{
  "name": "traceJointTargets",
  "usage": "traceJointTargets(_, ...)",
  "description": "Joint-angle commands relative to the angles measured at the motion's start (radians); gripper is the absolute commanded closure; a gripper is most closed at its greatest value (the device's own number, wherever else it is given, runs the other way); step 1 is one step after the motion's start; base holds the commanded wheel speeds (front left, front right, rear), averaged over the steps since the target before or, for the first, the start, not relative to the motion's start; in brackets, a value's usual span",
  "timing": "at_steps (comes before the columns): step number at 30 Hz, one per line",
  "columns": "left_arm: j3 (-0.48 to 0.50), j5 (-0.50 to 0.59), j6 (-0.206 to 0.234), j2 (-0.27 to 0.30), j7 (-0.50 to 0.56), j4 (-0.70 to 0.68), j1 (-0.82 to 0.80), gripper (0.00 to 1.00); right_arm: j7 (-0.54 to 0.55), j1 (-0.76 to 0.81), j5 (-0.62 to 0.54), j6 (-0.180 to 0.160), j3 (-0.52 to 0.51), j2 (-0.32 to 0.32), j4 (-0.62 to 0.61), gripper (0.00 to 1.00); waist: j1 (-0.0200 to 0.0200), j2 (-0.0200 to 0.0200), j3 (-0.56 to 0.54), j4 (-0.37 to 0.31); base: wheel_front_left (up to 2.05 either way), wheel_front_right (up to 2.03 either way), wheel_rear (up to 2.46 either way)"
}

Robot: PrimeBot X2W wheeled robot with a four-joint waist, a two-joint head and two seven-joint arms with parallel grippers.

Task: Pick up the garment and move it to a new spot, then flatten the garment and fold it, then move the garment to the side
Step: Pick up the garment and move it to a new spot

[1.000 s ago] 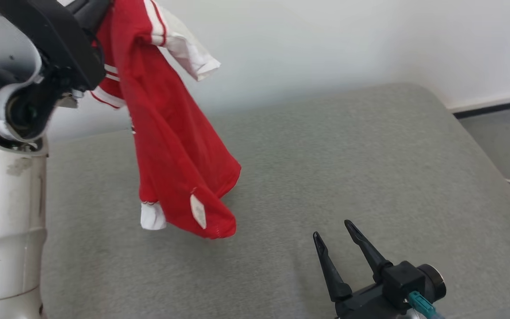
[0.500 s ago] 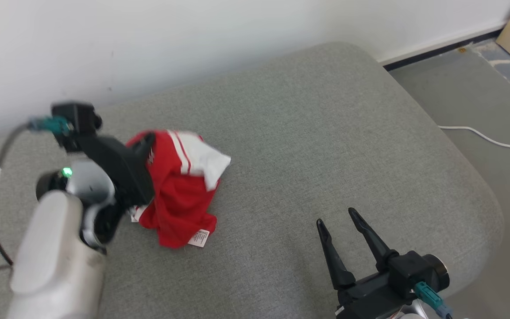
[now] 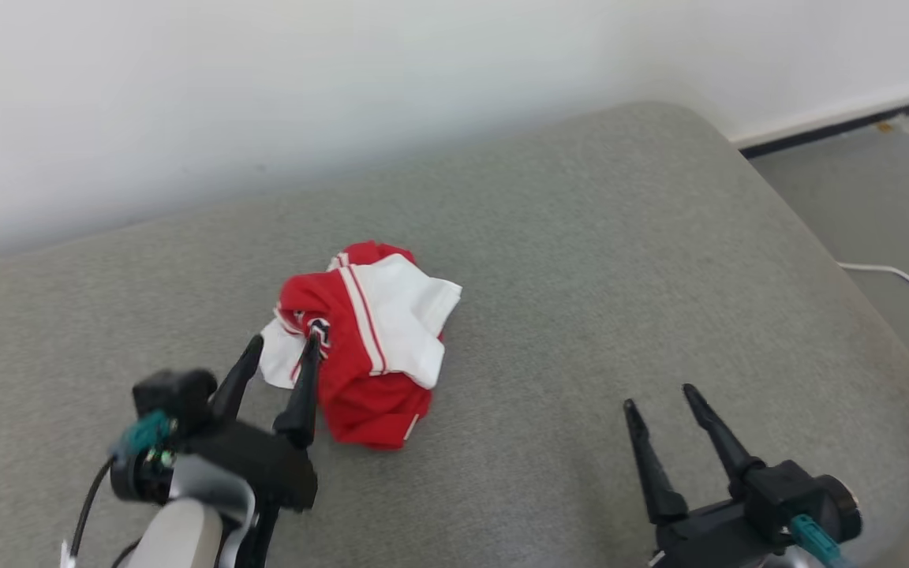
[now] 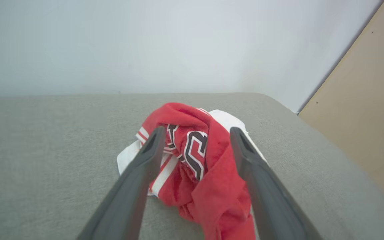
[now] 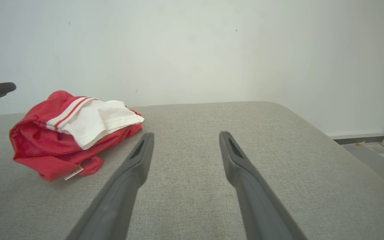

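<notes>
The garment is a red and white shirt, crumpled in a heap on the grey cushion. In the left wrist view the garment lies just beyond and between the fingers, with black and white lettering showing. My left gripper is open at the heap's near left edge, its fingertips clear of the cloth and gripping nothing. My right gripper stands open over bare cushion to the right of the heap. The right wrist view has the garment at its left and the right gripper open with nothing between its fingers.
A white wall runs behind the cushion. Grey floor with a white cable lies off the cushion's right edge. A tan board leans at the right of the left wrist view.
The left gripper lowered the hanging garment onto the cushion, opened and let it go; the garment now lies in a heap. The head camera shifted. The right gripper stayed open.
</notes>
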Motion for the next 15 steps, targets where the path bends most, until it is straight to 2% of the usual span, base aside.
traceJointTargets(1,0.003,0.017,0.000,0.011,-0.031,-0.015,0.034,0.00,0.002,0.014,-0.013,-0.002,-0.011,-0.009,-0.009,0.00,0.0000,-0.0001,-0.064,0.075,0.00,0.00,0.00)
traceJointTargets(6,0.035,0.033,0.017,0.049,-0.141,-0.087,0.165,0.00,0.021,0.035,-0.019,-0.002,-0.058,-0.034,-0.045,0.00,0.0000,-0.0001,-0.097,0.134,0.00,0.00,0.00)
traceJointTargets(10,0.067,0.063,0.032,0.083,-0.169,-0.155,0.274,0.00,0.030,0.050,-0.008,-0.002,-0.079,-0.055,-0.059,0.00,0.0000,-0.0001,-0.116,0.168,0.00,0.00,0.00)
traceJointTargets(15,0.125,0.092,0.047,0.098,-0.175,-0.263,0.398,0.00,0.028,0.071,0.010,-0.002,-0.090,-0.079,-0.047,0.00,0.0000,-0.0001,-0.137,0.201,0.00,0.00,0.00)
